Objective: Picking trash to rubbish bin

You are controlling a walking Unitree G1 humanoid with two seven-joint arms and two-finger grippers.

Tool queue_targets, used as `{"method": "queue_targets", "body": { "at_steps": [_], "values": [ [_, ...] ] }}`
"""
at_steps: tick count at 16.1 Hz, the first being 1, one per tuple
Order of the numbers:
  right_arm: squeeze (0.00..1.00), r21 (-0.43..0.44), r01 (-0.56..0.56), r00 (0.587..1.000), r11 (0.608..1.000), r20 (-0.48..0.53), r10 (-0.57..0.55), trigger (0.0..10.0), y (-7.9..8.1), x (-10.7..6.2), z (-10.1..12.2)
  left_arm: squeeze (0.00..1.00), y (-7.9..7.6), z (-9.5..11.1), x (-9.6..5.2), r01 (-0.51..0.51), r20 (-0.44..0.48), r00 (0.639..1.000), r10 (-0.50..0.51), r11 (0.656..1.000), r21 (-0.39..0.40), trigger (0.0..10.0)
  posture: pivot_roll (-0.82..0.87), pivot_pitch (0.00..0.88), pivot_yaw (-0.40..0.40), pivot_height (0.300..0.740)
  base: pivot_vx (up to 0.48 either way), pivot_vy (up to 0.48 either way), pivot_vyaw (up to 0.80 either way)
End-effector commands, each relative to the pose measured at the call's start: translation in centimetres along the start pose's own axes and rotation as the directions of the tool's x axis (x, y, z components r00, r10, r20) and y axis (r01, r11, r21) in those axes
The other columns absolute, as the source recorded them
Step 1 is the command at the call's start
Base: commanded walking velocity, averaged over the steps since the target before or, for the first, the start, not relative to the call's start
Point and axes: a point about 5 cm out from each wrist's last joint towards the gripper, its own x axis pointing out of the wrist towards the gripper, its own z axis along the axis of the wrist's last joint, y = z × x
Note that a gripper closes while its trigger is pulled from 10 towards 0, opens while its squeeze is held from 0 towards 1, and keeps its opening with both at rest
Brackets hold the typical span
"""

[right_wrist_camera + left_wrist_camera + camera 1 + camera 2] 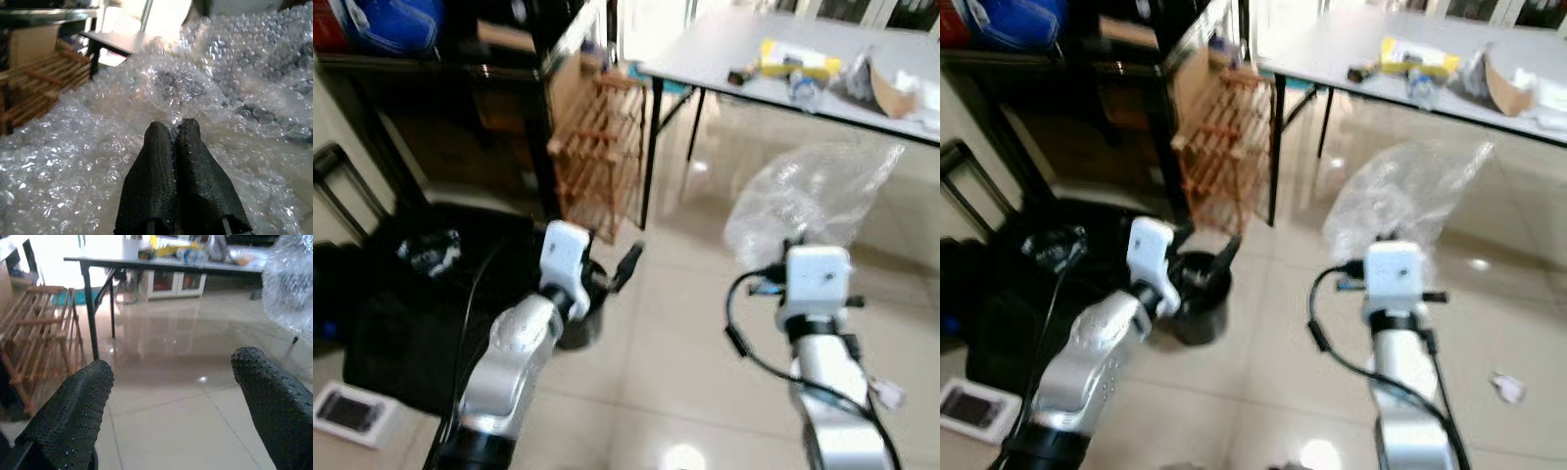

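Clear, crinkled bubble wrap [808, 191] billows in a big glossy sheet above the tiled floor [675, 362], pinched by the clenched right tool [175, 129]. The left tool [171, 382], fingers spread wide, hovers over the black rubbish bin [1197, 294].

You have one sheet of bubble wrap [808, 191], one black bin [1197, 294], one wooden rack [599, 147], two tables [724, 44], two grippers.

A room in a home.
It has a shiny tile floor [685, 323], a messy table [754, 69] and a wooden rack [599, 147].
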Motion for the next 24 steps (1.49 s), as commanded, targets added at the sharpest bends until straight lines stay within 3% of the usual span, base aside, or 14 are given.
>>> {"method": "queue_targets", "body": {
  "at_steps": [1,4,14,17,24],
  "values": [
    [0.0,-0.012,-0.001,1.0,1.0,0.001,0.001,10.0,-0.13,-0.02,-0.02,0.0,0.26,0.45,0.01,-0.014,0.016,1.0,0.014,1.0,0.004,10.0,-0.06,0.09,0.027,0.74,0.0,0.0,0.0],
    [0.0,-0.015,-0.007,1.0,1.0,-0.001,0.007,10.0,-0.12,-0.09,-0.06,0.0,0.11,0.52,-0.01,-0.013,0.023,1.0,0.013,1.0,-0.001,10.0,-0.06,0.093,0.025,0.74,0.0,0.0,0.0],
    [0.0,-0.012,-0.014,1.0,1.0,-0.014,0.014,10.0,0.06,-0.28,-0.33,0.0,0.02,0.49,-0.18,-0.016,0.025,1.0,0.016,1.0,-0.006,10.0,-0.05,0.103,0.025,0.74,0.0,0.0,0.68],
    [0.0,-0.011,-0.011,1.0,1.0,-0.014,0.011,10.0,0.05,-0.26,-0.31,0.0,0.07,0.59,-0.2,-0.009,0.031,0.999,0.009,1.0,-0.005,10.0,-0.05,0.104,0.026,0.74,0.0,0.0,0.0],
    [0.0,-0.007,-0.01,1.0,1.0,-0.012,0.01,10.0,0.19,-0.24,-0.27,0.0,0.01,0.64,-0.26,0.001,0.033,0.999,-0.001,1.0,0.005,10.0,-0.05,0.102,0.03,0.74,0.38,0.0,0.0]
  ]
}}
